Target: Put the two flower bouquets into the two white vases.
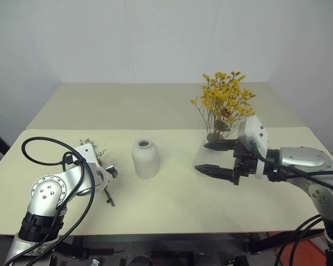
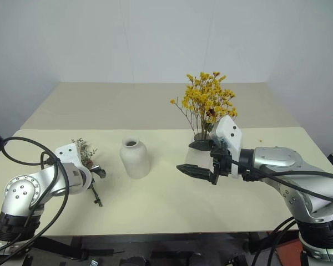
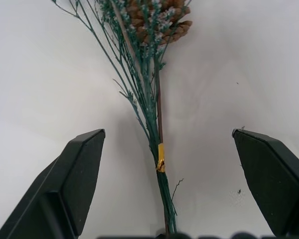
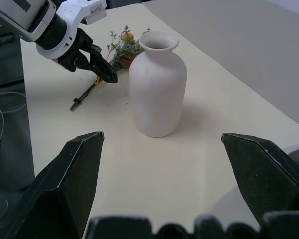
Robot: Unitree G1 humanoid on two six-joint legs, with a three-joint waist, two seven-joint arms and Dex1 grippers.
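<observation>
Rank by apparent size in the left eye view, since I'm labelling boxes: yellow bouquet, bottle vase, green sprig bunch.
1. Yellow bouquet, largest.
2. Bottle vase.
3. Green sprig bunch, smallest, though the left gripper hides part of it.

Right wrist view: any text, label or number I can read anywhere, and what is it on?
No text is readable in any view.
The white label on the left gripper has dark print, too small and blurred to read.
The bottle-shaped white vase is unmarked.

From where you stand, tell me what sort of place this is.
Probably a robot test room: a plain cream table against bare white walls, set with a bottle vase, yellow dried flowers and a green sprig bunch.
</observation>
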